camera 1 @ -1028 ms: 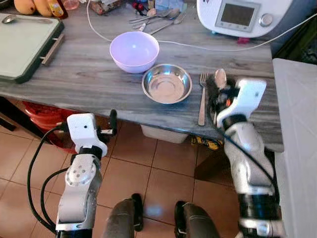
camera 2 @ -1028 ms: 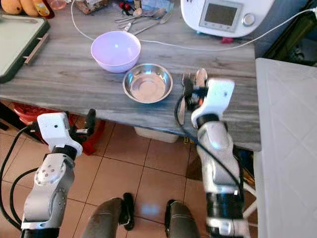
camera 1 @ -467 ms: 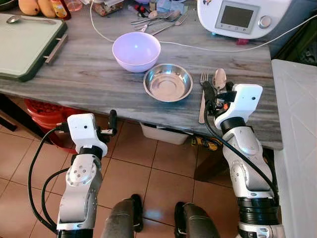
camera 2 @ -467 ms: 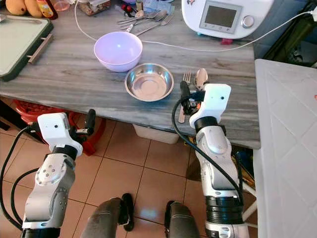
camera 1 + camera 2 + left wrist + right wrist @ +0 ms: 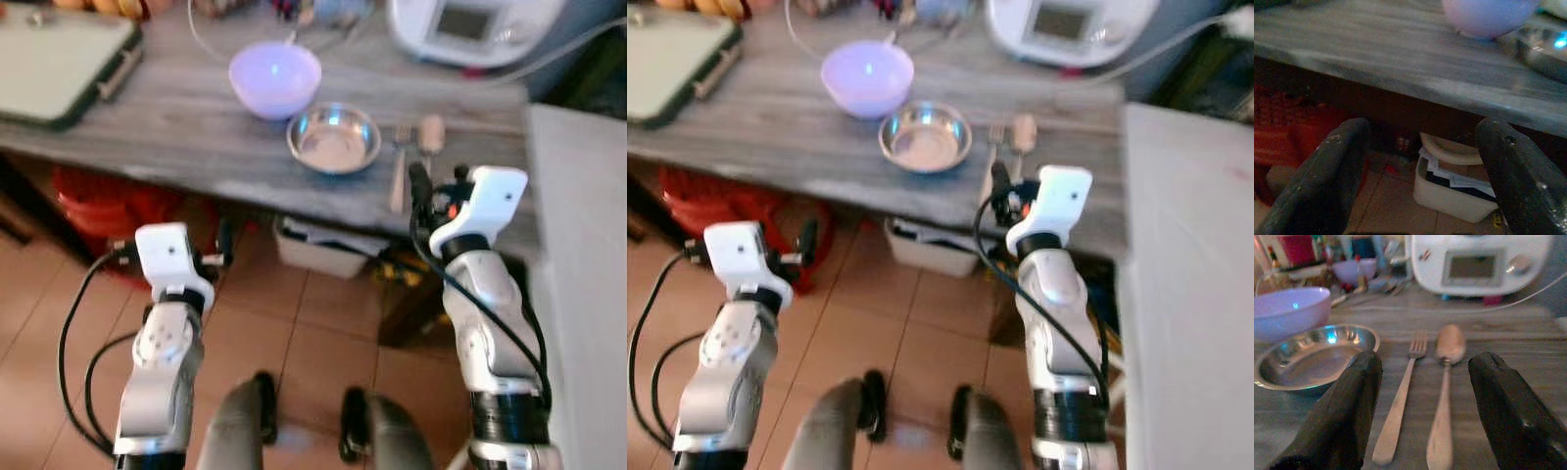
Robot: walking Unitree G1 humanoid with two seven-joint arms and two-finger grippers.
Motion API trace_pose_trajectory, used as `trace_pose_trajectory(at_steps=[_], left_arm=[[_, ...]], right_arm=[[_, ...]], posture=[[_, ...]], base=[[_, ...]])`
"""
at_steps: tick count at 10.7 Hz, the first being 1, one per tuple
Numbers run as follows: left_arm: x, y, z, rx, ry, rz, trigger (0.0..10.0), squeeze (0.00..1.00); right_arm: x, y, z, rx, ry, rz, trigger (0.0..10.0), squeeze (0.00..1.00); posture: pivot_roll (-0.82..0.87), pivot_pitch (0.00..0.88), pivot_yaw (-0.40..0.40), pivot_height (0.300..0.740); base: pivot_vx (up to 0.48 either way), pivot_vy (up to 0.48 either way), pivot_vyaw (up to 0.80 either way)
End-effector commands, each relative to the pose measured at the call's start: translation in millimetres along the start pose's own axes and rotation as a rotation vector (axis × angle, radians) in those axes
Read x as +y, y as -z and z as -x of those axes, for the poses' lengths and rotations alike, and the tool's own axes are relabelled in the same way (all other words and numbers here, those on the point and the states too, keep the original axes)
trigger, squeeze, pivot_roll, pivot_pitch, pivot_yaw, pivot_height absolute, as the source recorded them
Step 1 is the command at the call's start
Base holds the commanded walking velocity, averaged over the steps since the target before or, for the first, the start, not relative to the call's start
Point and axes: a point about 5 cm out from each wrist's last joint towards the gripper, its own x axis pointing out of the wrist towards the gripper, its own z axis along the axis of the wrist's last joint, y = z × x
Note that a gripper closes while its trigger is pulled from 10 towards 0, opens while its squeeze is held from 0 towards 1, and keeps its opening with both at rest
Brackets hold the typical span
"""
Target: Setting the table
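Fork [image 5: 1400, 413] and spoon [image 5: 1444, 396] lie side by side on the wood surface [image 5: 176, 137], just right of the steel bowl [image 5: 333, 139]; lilac bowl [image 5: 274, 76] sits far-left of it. Right gripper [image 5: 1422, 406] hangs at the near edge w/ fingers spread, empty. Left gripper [image 5: 1420, 176] is low, just off the edge, fingers also spread. Cutlery looks thin, stiff, light, prob. slippery on wood: best pinched mid-handle. Steel bowl: grip by the rim.

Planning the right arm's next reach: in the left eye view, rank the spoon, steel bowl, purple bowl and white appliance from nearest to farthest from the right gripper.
From the right gripper:
1. Spoon, just ahead
2. Steel bowl, ahead, leftward
3. White appliance
4. Purple bowl
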Motion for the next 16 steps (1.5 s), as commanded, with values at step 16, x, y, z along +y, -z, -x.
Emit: trace_pose_trajectory(at_steps=[16], left_arm=[[-3.6,11,14.4,-0.009,0.139,0.05,10.0,0.0]], right_arm=[[-28.2,34,27.6,0.098,0.063,0.138,10.0,0.0]], posture=[[-0.01,0.072,-0.013,0.74]], base=[[-0.128,-0.139,-0.1]])
